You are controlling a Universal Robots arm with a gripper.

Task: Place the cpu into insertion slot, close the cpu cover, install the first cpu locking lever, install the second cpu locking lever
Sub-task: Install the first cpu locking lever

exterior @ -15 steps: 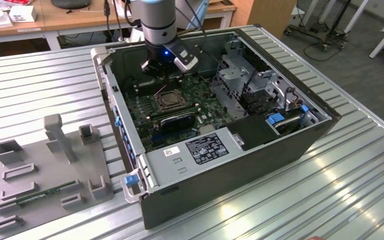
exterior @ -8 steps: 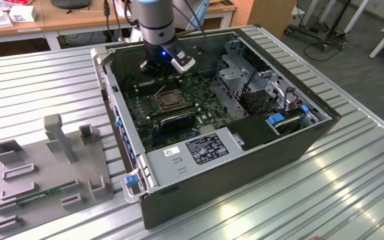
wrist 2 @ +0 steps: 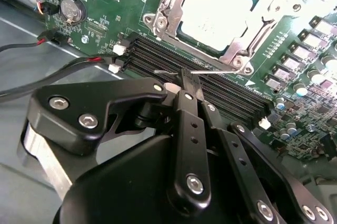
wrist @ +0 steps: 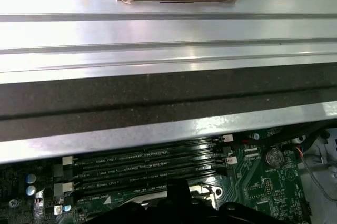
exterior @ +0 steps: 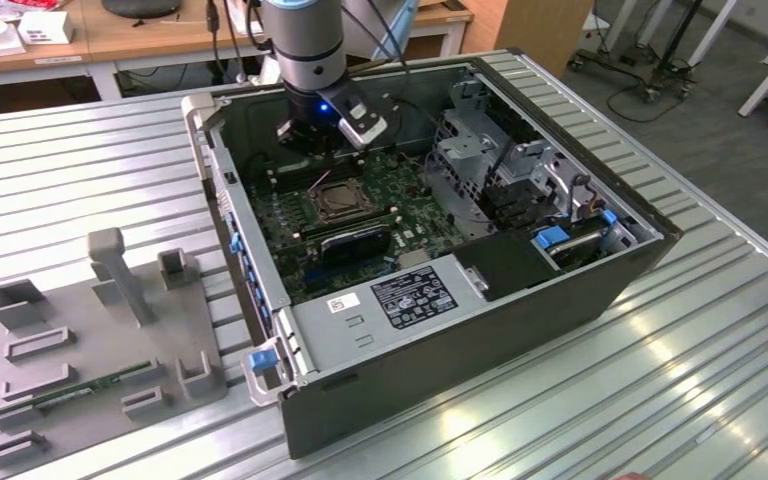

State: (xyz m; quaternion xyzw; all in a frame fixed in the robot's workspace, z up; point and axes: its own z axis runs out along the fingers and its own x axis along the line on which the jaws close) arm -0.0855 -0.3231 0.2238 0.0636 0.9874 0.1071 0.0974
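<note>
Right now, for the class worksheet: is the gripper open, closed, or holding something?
Gripper: shut, with its tips at the thin wire locking lever. It is not gripping the lever.

An open computer case (exterior: 491, 340) lies on a slatted metal table (exterior: 77, 170). Beside it, a grey fixture (exterior: 91, 340) holds a green memory stick (exterior: 91, 388).

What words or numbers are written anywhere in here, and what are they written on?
Label on the grey power box: too small to read.
White lettering beside the memory slots: "DIMM" and "CPU", the rest too blurred.
White marks on the green motherboard: too small.
</note>
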